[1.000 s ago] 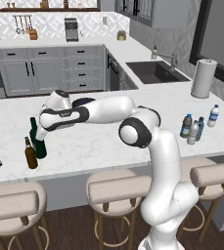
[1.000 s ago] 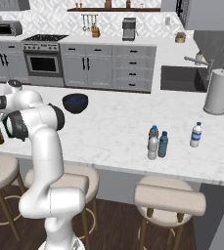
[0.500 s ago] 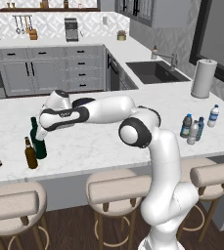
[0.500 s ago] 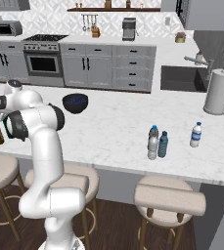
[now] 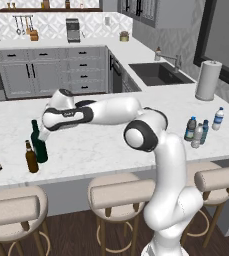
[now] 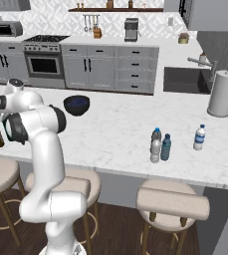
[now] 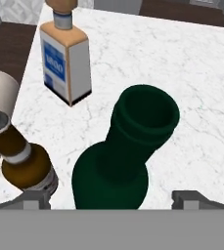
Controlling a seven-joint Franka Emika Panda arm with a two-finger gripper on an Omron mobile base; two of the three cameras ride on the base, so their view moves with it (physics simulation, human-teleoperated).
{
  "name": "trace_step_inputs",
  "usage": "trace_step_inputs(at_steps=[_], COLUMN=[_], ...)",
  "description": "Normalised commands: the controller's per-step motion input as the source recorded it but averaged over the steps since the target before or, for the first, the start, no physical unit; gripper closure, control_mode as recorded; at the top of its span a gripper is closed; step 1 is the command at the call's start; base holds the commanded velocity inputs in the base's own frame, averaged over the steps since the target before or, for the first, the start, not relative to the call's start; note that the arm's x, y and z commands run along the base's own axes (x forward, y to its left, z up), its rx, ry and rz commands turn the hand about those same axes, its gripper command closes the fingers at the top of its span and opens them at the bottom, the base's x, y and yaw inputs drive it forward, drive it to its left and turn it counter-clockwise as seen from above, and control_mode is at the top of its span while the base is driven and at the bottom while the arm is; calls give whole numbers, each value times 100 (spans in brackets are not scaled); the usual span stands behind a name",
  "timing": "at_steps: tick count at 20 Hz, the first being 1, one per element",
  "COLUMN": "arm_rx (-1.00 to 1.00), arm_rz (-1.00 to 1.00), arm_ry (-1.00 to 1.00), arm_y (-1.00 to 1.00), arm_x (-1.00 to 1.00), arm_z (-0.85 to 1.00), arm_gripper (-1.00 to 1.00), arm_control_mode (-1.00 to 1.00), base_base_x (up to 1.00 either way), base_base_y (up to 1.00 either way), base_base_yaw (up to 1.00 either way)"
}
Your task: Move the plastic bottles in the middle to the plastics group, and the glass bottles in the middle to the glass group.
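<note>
Hand view: gripper [image 7: 112, 197] spread wide around green wine bottle [image 7: 124, 151], not pinching; brown beer bottle [image 7: 23, 158] beside.

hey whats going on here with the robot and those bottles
The robot is sorting bottles on a marble kitchen island. Its gripper is open, its fingertips either side of the tall green wine bottle, which stands upright next to the short brown beer bottle, so the glass is grouped. At the other end of the counter, three small plastic bottles stand together, apart from a lone water bottle nearer the paper towel roll; they are not yet moved.
</note>
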Motion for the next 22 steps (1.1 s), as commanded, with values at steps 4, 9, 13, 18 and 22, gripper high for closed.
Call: trace_step_inputs(at_steps=[4,9,13,18,22], arm_rx=[4,4,4,4,6], arm_rz=[-4,-5,-7,-9,-11], arm_ry=[0,0,0,0,0], arm_y=[-27,-37,-48,-63,-78], arm_x=[0,-1,-9,-10,-19], arm_z=[28,26,32,30,31], arm_gripper=[-100,-100,-100,-100,-100], arm_control_mode=[-100,-100,-100,-100,-100], base_base_x=[0,0,0,0,0], base_base_y=[0,0,0,0,0], base_base_yaw=[0,0,0,0,0])
